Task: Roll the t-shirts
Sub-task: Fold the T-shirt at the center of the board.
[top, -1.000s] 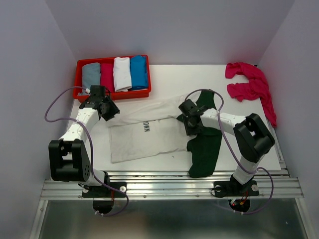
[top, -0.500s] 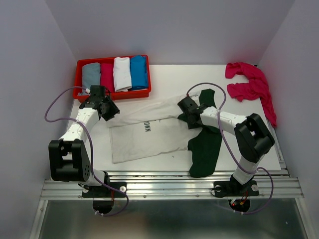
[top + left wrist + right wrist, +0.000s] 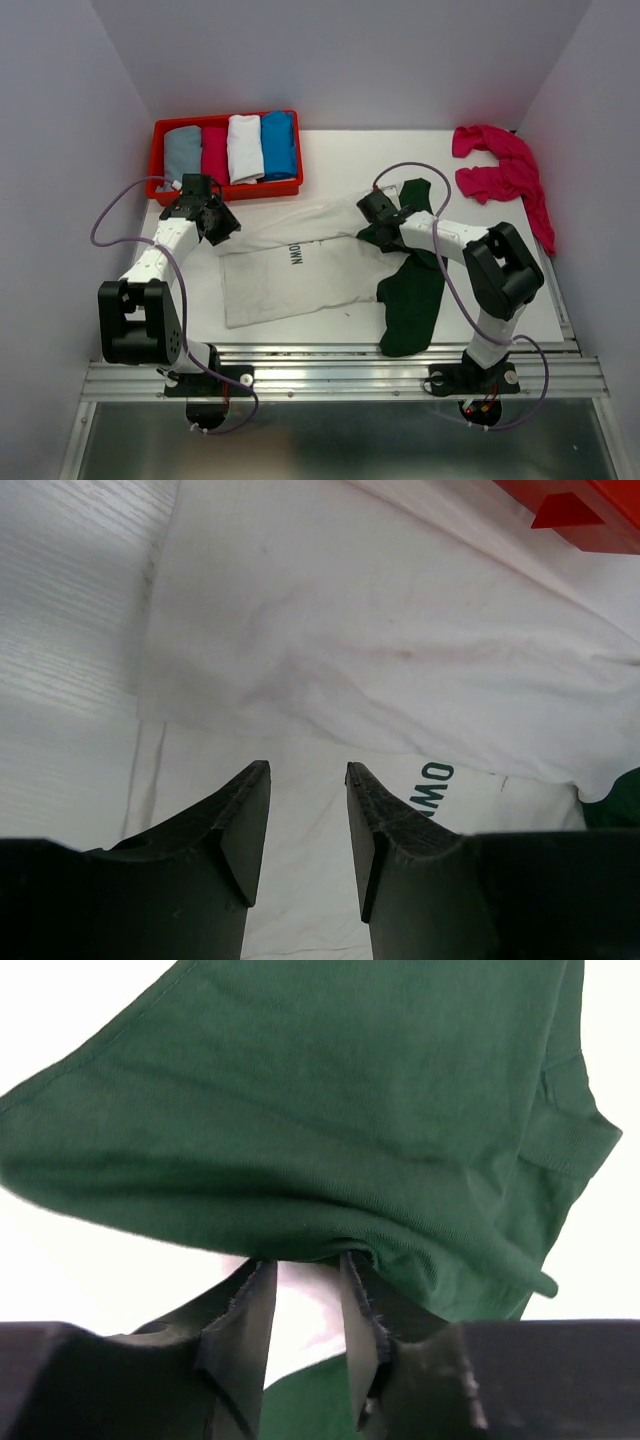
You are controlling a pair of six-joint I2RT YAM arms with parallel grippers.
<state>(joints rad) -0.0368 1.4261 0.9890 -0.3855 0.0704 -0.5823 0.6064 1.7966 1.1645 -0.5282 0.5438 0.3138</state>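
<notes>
Two narrow pairs of jaws are attending opposite ends of the white t-shirt (image 3: 300, 265), which is lying across the middle of the tabletop, its long axis running from the left hem toward the right collar. The left gripper (image 3: 307, 770) is hovering slightly parted over the smooth, faintly creased hem end, holding nothing. The right gripper (image 3: 305, 1260) is sitting nearer the collar, a dark green sleeve (image 3: 330, 1110) of soft knit bunching over its tips; whether it is clamping that cloth is unclear. A magenta-pink t-shirt is lying crumpled at the far-right corner.
</notes>
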